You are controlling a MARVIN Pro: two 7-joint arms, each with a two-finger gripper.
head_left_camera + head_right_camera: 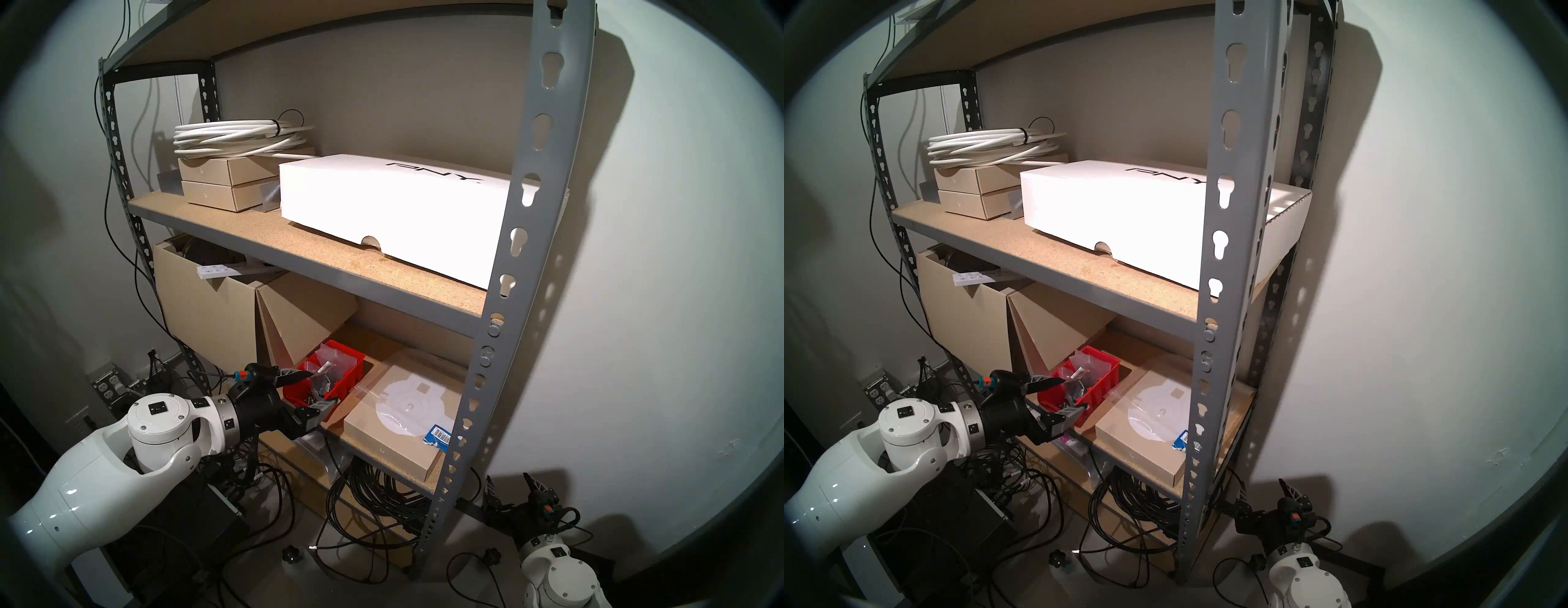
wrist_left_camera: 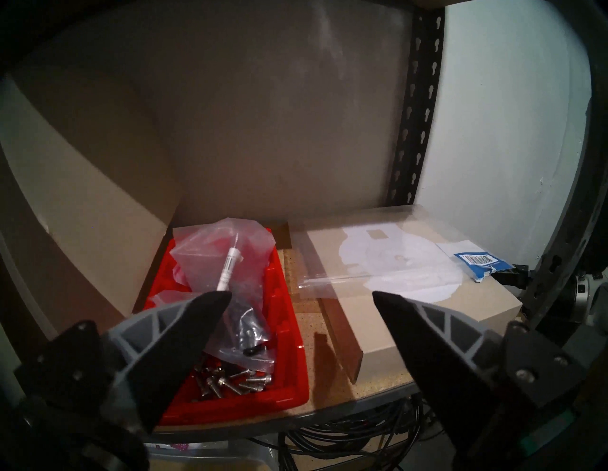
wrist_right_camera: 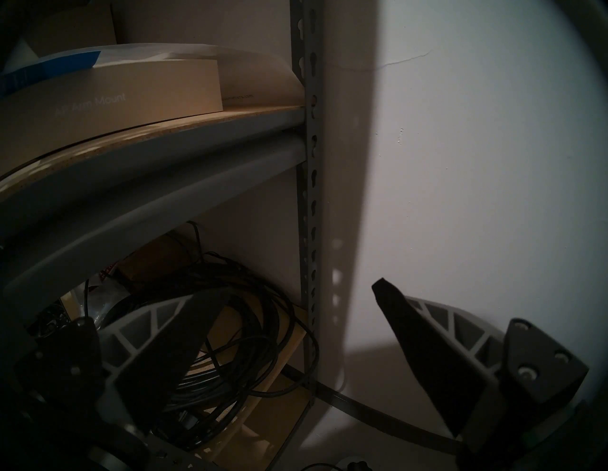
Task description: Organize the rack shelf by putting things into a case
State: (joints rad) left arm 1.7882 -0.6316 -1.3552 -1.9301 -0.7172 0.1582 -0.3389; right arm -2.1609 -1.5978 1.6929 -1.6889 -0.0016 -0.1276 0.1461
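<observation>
Dimly lit, the particleboard shelf (image 2: pixel 332 391) bears a red bin (image 2: pixel 289 332); both pincers gape wide, empty.

All four views bend straight lines outward and end in a dark fisheye rim. In the head views, light glares off the white PNY box (image 1: pixel 394 212), washing out its surface, and the rack (image 1: pixel 539 212) throws a broad shadow on the right-hand wall. Both wrist views are dim, the right wrist's darkest, with heavy shadow at left.
</observation>
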